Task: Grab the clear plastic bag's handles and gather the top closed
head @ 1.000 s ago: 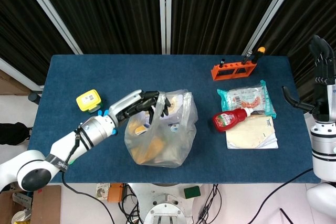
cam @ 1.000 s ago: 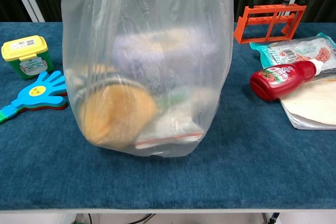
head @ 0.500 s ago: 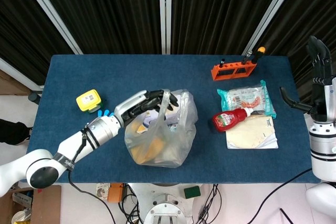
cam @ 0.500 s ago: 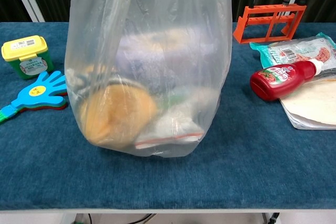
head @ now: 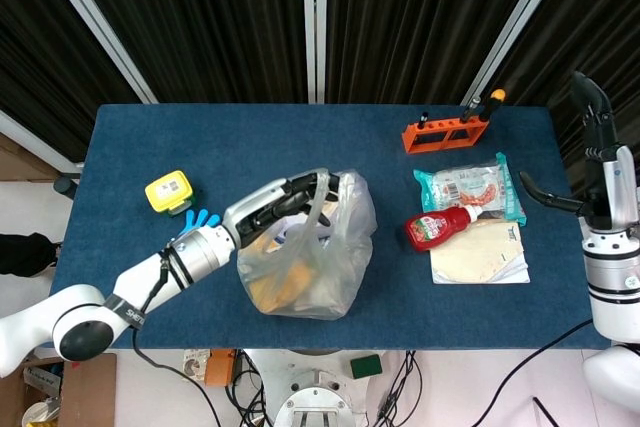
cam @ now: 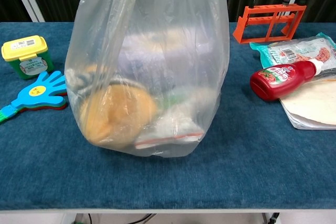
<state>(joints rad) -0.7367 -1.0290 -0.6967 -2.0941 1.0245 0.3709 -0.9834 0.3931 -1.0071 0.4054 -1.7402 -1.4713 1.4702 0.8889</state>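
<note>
From the head view, the bag (head: pixel 305 252) stands near the table's (head: pixel 300 142) front edge, about midway along it, full of food, its top held up by the left hand. The left hand (head: pixel 290 202) reaches into the bag's top from the left, its fingers hooked through a handle loop (head: pixel 320 197) and holding it up; this looks like the first step of gathering the top. The right hand (head: pixel 592 137) waits raised, well to the right of the bag, beyond the table's edge, holding nothing, its fingers straight and apart. A ketchup bottle (head: pixel 440 227) lies right of the bag, an orange rack (head: pixel 445 133) beyond it, and a yellow tub (head: pixel 168 191) left of the bag.

In the chest view, the bag (cam: pixel 149 72) fills the middle, its top cut off by the frame, so neither hand shows. Its walls narrow upward, likely because the handle is pulled up. A blue hand-shaped toy (cam: pixel 31 95) lies just left of the bag.
</note>
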